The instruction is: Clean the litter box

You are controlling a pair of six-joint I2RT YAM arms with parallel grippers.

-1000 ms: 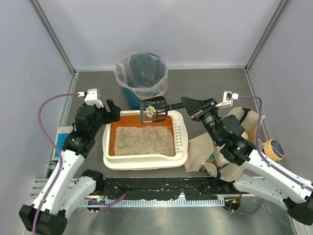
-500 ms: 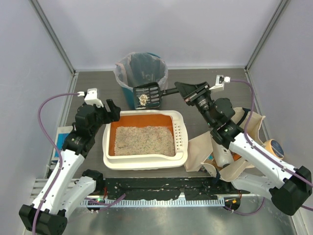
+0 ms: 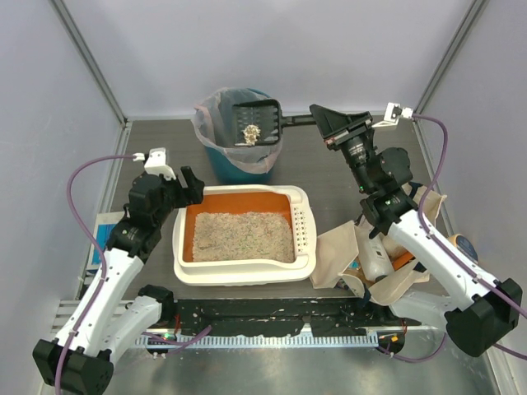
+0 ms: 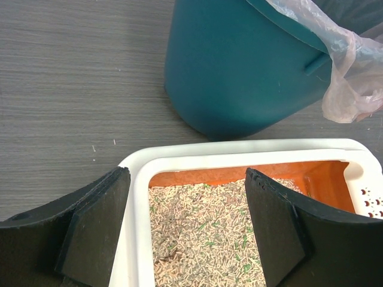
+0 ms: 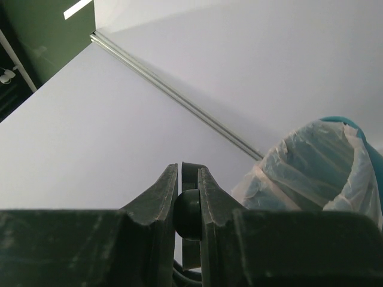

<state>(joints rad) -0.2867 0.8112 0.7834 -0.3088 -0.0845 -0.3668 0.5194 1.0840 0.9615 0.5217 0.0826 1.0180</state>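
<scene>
Litter box: we see the litter box (image 3: 247, 276) in the middle of the surface (image 3: 329, 160), just ahead of both arm bases, its long axis running left to right and its perforated rim at the right end

Litter: the litter (image 3: 243, 236) lies fairly level inside the orange walls; we cannot make out any clumps left in it from above

Left claw: the left claw (image 3: 188, 186) hangs over the box's far-left corner with its jaws wide apart and nothing between them; in its own wrist view the left claw (image 4: 185, 179) straddles the white rim without touching it

Teal bin: the teal bin (image 3: 224, 167) stands just beyond the box's far wall, towards its left half, with a plastic liner (image 3: 212, 115) folded over its mouth

Scoop: the scoop (image 3: 257, 122) is above the bin's mouth, beyond the box, with a pale clump (image 3: 250, 133) on its slotted head; its handle runs rightward, roughly parallel to the box's long axis

Right claw: the right claw (image 3: 315, 118) sits beyond the box's far-right corner, closed narrow on the end of the scoop handle; the right wrist view shows its fingers (image 5: 157, 206) pinching the handle

Nearer arm: the right one, which carries the load

Next move, as we judge it: tipping the scoop head so the clump drops inside the liner

Cloth bag: a beige cloth bag (image 3: 342, 247) lies slumped just right of the box
</scene>
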